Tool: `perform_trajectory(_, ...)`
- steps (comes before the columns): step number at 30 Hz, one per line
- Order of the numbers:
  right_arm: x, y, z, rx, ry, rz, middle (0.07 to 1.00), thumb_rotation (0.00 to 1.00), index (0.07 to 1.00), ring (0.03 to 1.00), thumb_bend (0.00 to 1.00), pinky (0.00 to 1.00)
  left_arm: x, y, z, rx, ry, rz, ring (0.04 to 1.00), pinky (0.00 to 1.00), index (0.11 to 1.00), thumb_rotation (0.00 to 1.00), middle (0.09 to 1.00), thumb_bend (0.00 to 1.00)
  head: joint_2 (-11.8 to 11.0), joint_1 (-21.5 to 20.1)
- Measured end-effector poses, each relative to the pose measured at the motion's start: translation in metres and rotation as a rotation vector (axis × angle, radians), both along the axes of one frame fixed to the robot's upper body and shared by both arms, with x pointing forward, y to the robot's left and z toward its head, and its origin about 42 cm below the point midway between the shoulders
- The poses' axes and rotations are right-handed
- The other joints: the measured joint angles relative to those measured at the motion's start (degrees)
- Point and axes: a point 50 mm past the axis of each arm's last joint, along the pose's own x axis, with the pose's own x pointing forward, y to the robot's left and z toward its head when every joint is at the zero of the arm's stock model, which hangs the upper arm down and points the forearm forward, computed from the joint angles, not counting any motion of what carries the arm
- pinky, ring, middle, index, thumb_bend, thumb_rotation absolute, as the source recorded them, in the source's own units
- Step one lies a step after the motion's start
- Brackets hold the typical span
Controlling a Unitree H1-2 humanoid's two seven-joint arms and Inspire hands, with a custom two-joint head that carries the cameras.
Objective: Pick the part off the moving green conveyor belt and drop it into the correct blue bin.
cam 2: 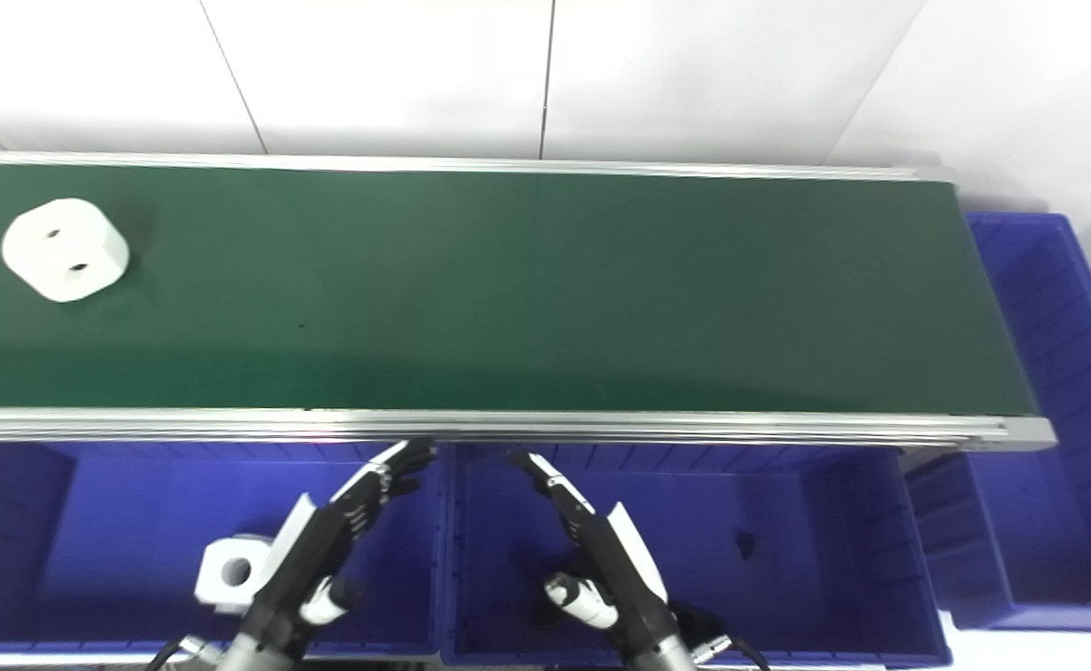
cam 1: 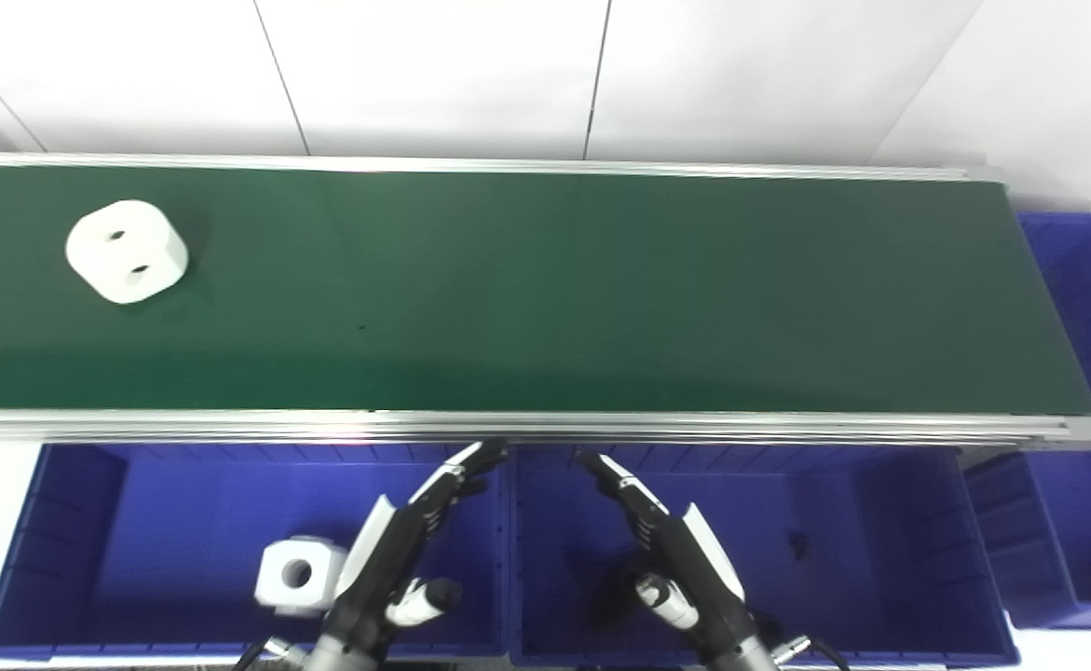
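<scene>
Left eye view gives us the belt (cam 1: pixel 545 289), then bins (cam 1: pixel 88 550), then the part (cam 1: pixel 127 251) at the belt's left end. Our left hand (cam 1: pixel 405 540) and right hand (cam 1: pixel 666 540) hover empty, fingers apart.

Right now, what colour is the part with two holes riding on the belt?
White. The two-hole part shows best in the left eye view, on the green conveyor belt.

a white part (cam 1: pixel 127 251) with two holes lies on the green conveyor belt (cam 1: pixel 545 289), near the belt's left end.
</scene>
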Motion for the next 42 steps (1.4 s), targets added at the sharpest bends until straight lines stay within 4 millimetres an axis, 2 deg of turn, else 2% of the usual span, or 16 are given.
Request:
perform_trajectory(1,0.001,-0.002,-0.003,-0.005,0.007,0.001,0.961,1.00,0.916,0.973,1.00,0.97,0.001,-0.002,-0.002,0.001,0.003,-0.001,0.899,0.86,0.872,1.00,0.882,1.00,-1.7,0.8)
perform_trajectory(2,0.002,-0.003,-0.005,-0.008,0.015,0.001,0.961,1.00,0.913,0.970,1.00,0.96,0.001,-0.004,-0.005,0.004,0.007,-0.003,0.898,0.86,0.867,1.00,0.877,1.00,-2.1,0.9)
perform_trajectory(3,0.002,-0.005,-0.008,-0.013,0.025,-0.001,0.961,1.00,0.913,0.970,1.00,0.96,0.002,-0.005,-0.007,0.013,0.009,-0.003,0.897,0.86,0.866,1.00,0.876,1.00,-4.1,1.3)
perform_trajectory(4,0.002,-0.006,-0.010,-0.017,0.032,-0.001,0.960,1.00,0.910,0.967,1.00,0.95,0.002,-0.007,-0.010,0.017,0.014,-0.007,0.894,0.86,0.861,1.00,0.871,1.00,-4.4,1.4)
perform_trajectory(6,0.000,-0.008,-0.014,-0.023,0.048,0.000,0.958,1.00,0.907,0.967,1.00,0.95,0.003,-0.010,-0.014,0.020,0.021,-0.007,0.874,0.83,0.843,0.99,0.855,1.00,-7.0,1.8)
perform_trajectory(8,0.001,-0.009,-0.018,-0.030,0.061,0.005,0.957,1.00,0.906,0.969,1.00,0.96,0.003,-0.012,-0.017,0.030,0.025,-0.007,0.867,0.82,0.837,0.99,0.849,1.00,-7.2,1.9)
perform_trajectory(13,0.004,-0.009,-0.024,-0.042,0.072,0.003,0.945,1.00,0.896,0.964,1.00,0.95,0.006,-0.013,-0.021,0.042,0.021,0.001,0.848,0.81,0.821,0.97,0.829,1.00,-10.4,3.6)
perform_trajectory(21,0.006,-0.014,-0.031,-0.066,0.089,0.007,0.948,1.00,0.894,0.954,1.00,0.92,0.007,-0.019,-0.032,0.050,0.040,-0.007,0.844,0.80,0.814,0.97,0.823,1.00,-12.9,5.4)
perform_trajectory(23,0.008,-0.015,-0.034,-0.071,0.095,0.005,0.947,1.00,0.891,0.950,1.00,0.91,0.009,-0.020,-0.035,0.050,0.038,-0.009,0.848,0.79,0.815,0.96,0.826,1.00,-16.9,5.8)
perform_trajectory(24,0.007,-0.015,-0.036,-0.073,0.102,0.003,0.947,1.00,0.891,0.949,1.00,0.91,0.010,-0.020,-0.037,0.047,0.036,-0.007,0.849,0.79,0.816,0.96,0.828,1.00,-16.9,5.8)
perform_trajectory(25,0.007,-0.016,-0.040,-0.077,0.115,0.001,0.946,1.00,0.889,0.946,1.00,0.90,0.012,-0.019,-0.038,0.044,0.032,-0.003,0.846,0.78,0.814,0.95,0.826,1.00,-18.5,6.4)
perform_trajectory(26,0.007,-0.017,-0.042,-0.080,0.125,0.000,0.947,1.00,0.888,0.945,1.00,0.90,0.014,-0.018,-0.040,0.050,0.030,-0.006,0.842,0.77,0.811,0.95,0.824,1.00,-18.6,6.4)
perform_trajectory(27,0.008,-0.018,-0.045,-0.083,0.136,-0.003,0.947,1.00,0.890,0.946,1.00,0.91,0.017,-0.017,-0.042,0.052,0.022,-0.003,0.831,0.77,0.804,0.95,0.816,1.00,-20.2,7.4)
perform_trajectory(32,0.015,-0.021,-0.051,-0.074,0.158,-0.004,0.958,0.99,0.897,0.969,1.00,0.95,0.028,-0.020,-0.047,0.051,0.009,0.021,0.819,0.75,0.800,0.96,0.813,1.00,-21.3,9.2)
perform_trajectory(38,0.018,-0.024,-0.055,-0.070,0.178,-0.008,0.962,1.00,0.905,0.979,1.00,0.97,0.030,-0.022,-0.049,0.051,0.007,0.033,0.828,0.73,0.806,0.95,0.822,1.00,-23.0,10.4)
perform_trajectory(42,0.019,-0.025,-0.055,-0.070,0.179,-0.012,0.961,1.00,0.901,0.976,1.00,0.97,0.033,-0.023,-0.049,0.045,0.009,0.035,0.831,0.73,0.804,0.95,0.822,1.00,-22.9,10.7)
